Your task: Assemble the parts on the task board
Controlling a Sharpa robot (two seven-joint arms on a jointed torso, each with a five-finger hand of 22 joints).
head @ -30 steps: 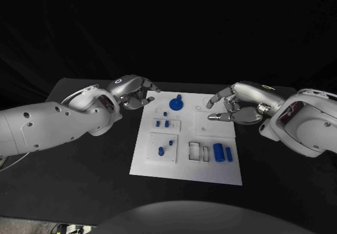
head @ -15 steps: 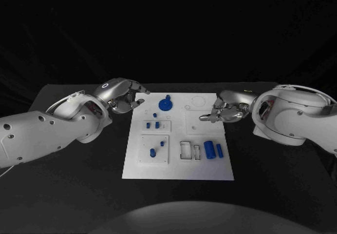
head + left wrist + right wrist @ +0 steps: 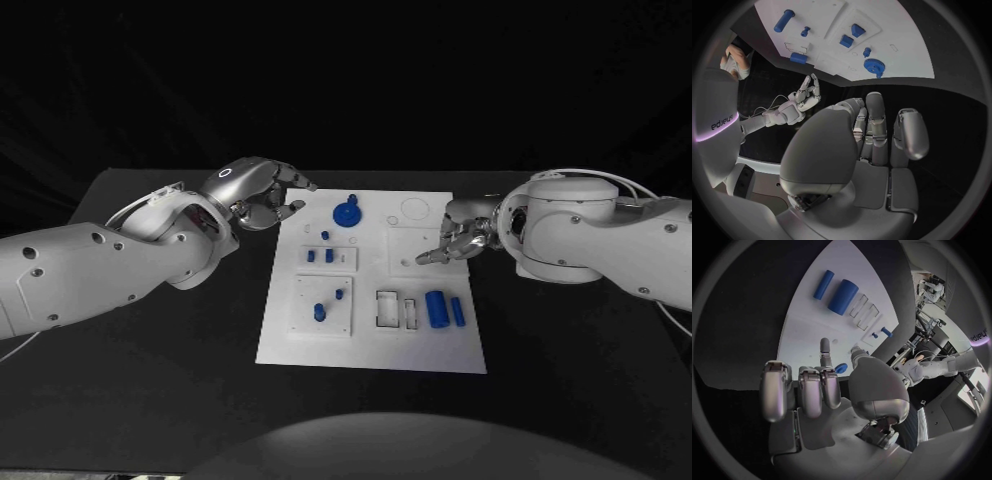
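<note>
The white task board (image 3: 372, 335) lies mid-table. On it are a blue gear (image 3: 348, 212), small blue blocks (image 3: 329, 256), a blue peg (image 3: 320, 312) and two blue cylinders (image 3: 436, 308). My left hand (image 3: 260, 195) hovers beside the board's far left corner, fingers curled, holding nothing; its wrist view shows the curled fingers (image 3: 874, 130) and the gear (image 3: 874, 65). My right hand (image 3: 459, 235) is over the board's right edge, most fingers curled and one finger (image 3: 824, 347) stretched toward the board (image 3: 811, 325). The cylinders (image 3: 843, 296) lie nearer to me.
Black table (image 3: 159, 340) surrounds the board on all sides. Empty white slots (image 3: 398, 310) sit beside the cylinders, and round recesses (image 3: 417, 208) mark the board's far right corner. Both white forearms reach in over the table's sides.
The camera has shifted. My right hand has curled its fingers in and drawn closer to the board's right edge, with its forearm swung round. My left hand stays by the far left corner.
</note>
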